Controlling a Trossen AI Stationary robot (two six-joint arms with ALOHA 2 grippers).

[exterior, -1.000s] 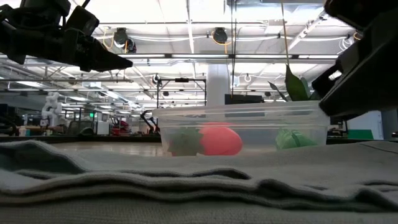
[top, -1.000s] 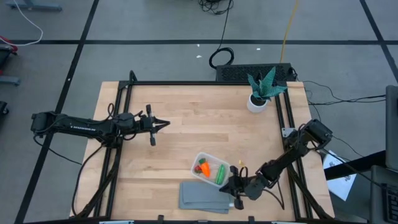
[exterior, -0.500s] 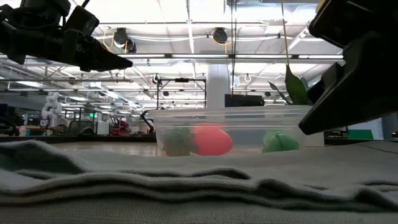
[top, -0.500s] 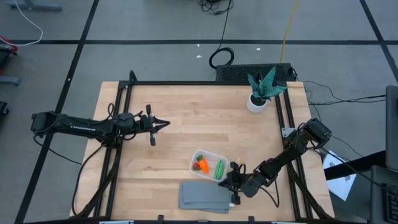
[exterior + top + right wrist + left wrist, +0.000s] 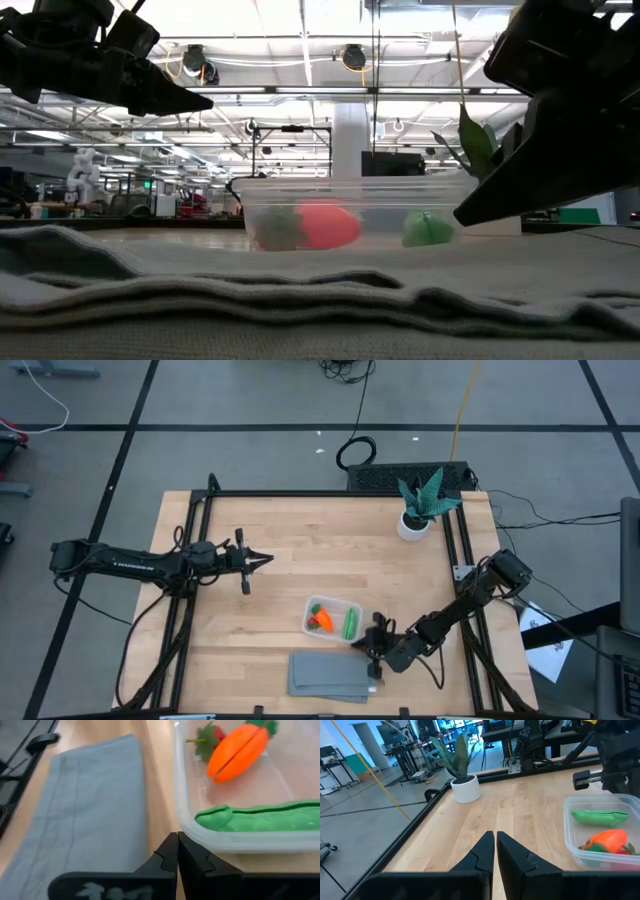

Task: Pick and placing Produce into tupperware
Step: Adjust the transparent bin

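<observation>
From above, the tupperware [image 5: 333, 618] sits on the desk [image 5: 290, 530] just beyond the grey cloth [image 5: 326, 676], with the right tool [image 5: 368, 651] at its near right corner and the left tool [image 5: 266, 559] well apart. The low view shows only blurred shapes behind its wall. The left wrist view shows its fingers pressed together. The right wrist view shows a narrow tool touching the wall, and inside a carrot [image 5: 239, 751], pea pod [image 5: 260, 816] and strawberry [image 5: 208, 738].

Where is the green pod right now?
In the high view the green pod lies inside the tupperware, on the side nearest the right gripper, beside the orange carrot.
</observation>
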